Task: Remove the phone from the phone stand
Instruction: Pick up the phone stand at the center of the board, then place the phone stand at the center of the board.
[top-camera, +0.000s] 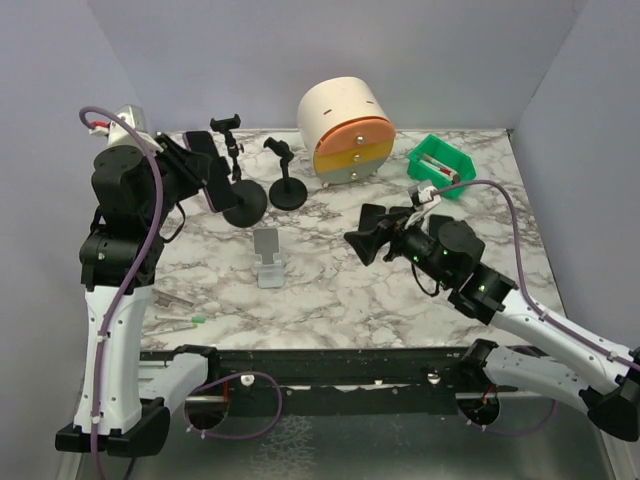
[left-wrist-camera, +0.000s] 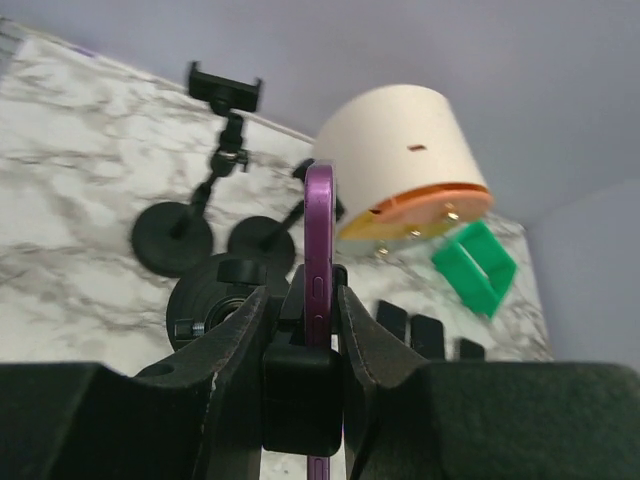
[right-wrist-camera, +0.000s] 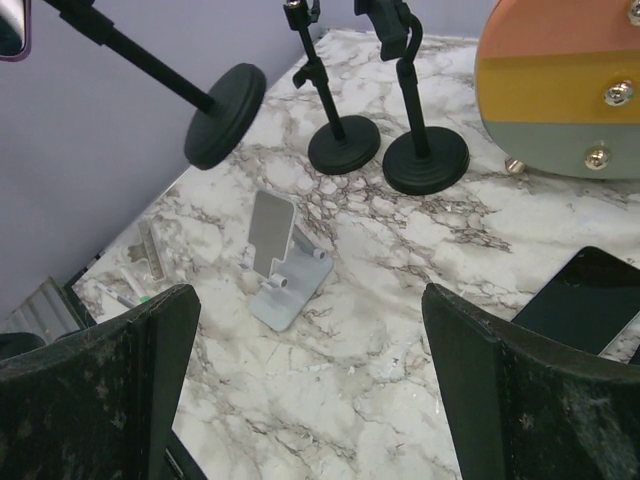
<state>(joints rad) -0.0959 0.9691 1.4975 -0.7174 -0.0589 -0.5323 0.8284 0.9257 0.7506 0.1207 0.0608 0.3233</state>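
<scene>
A purple phone (left-wrist-camera: 319, 230) sits edge-on in the black clamp (left-wrist-camera: 300, 395) of a round-based phone stand (top-camera: 245, 205). My left gripper (left-wrist-camera: 308, 300) is shut on the phone at the clamp and holds phone and stand tilted at the table's left; the phone's end (top-camera: 199, 142) shows above the gripper (top-camera: 207, 165). In the right wrist view the stand's base (right-wrist-camera: 225, 115) hangs off the table. My right gripper (top-camera: 365, 238) is open and empty over the table's middle right, its gap (right-wrist-camera: 310, 300) showing bare marble.
Two more black stands (top-camera: 232, 135) (top-camera: 285, 180) stand at the back. A grey folding stand (top-camera: 268, 258) is mid-table. A cream drum with orange and yellow bands (top-camera: 347, 130) is at the back middle and a green bin (top-camera: 440, 162) at the back right. A dark phone (right-wrist-camera: 585, 300) lies flat near my right gripper.
</scene>
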